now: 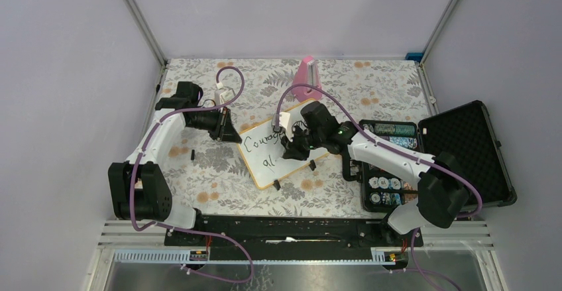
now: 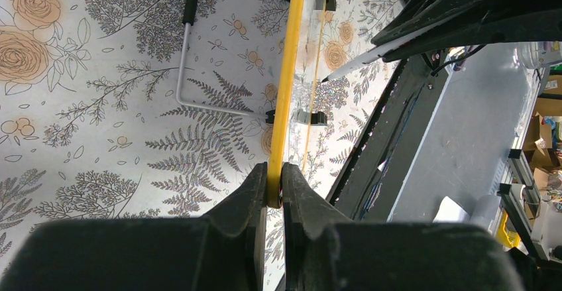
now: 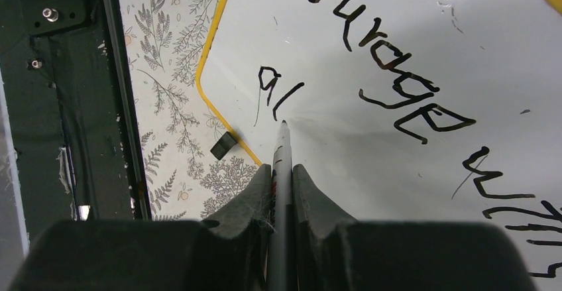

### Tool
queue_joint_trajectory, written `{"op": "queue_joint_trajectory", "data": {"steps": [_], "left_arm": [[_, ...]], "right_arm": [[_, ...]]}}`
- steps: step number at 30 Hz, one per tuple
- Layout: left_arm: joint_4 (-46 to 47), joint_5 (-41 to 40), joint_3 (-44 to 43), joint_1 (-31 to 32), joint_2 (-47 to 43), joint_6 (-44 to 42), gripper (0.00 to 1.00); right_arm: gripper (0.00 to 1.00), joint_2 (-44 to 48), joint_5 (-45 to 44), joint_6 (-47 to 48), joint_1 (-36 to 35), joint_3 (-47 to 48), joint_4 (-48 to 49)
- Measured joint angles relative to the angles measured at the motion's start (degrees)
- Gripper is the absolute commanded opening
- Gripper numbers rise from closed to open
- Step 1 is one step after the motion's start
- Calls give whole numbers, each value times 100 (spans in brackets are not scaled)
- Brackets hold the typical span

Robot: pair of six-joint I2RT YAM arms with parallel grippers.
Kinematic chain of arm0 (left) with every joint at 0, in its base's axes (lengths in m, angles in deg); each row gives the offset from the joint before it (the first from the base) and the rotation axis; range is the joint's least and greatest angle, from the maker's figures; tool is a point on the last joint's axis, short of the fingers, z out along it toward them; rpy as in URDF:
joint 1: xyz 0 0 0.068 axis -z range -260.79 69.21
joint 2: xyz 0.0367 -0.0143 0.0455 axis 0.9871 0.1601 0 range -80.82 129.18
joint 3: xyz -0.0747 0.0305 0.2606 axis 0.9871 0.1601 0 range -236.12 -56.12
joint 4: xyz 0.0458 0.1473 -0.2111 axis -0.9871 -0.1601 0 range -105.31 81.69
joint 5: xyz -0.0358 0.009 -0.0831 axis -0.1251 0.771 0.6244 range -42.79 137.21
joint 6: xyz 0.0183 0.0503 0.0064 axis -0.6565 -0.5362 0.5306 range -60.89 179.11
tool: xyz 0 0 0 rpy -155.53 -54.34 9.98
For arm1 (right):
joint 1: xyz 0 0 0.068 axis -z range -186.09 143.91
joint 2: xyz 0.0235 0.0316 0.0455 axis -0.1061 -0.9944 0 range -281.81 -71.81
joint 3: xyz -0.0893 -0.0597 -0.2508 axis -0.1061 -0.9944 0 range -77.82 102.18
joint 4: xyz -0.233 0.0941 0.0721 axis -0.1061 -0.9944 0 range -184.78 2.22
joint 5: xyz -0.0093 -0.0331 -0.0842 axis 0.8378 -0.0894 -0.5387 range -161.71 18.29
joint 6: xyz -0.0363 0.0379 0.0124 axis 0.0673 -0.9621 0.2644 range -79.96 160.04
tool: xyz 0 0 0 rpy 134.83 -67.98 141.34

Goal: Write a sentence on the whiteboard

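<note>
Right gripper is pinched shut around a slim marker, tip just above the glossy rounded-corner whiteboard with its thin yellow rim, mid-frame, right by the "al" under "Courage" of the black handwritten sentence. Left gripper clamps the rim edge-on. Floral-print tablecloth underneath, open black hard case of chips at the right.

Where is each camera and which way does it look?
Top external: high behind the robot, looking down at the table; left arm, right arm show.
Left wrist: wrist-mounted, looks along the whiteboard's rim; left gripper pinches it.
Right wrist: wrist-mounted, looks down at the sentence; right gripper holds the marker.
Both wrist views share the marker's tip.
</note>
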Motion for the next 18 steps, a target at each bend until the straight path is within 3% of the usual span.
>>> {"op": "queue_joint_trajectory", "data": {"steps": [18], "left_arm": [[0, -2, 0, 0, 0, -2, 0]], "right_arm": [[0, -192, -116, -2, 7, 74, 151]]}}
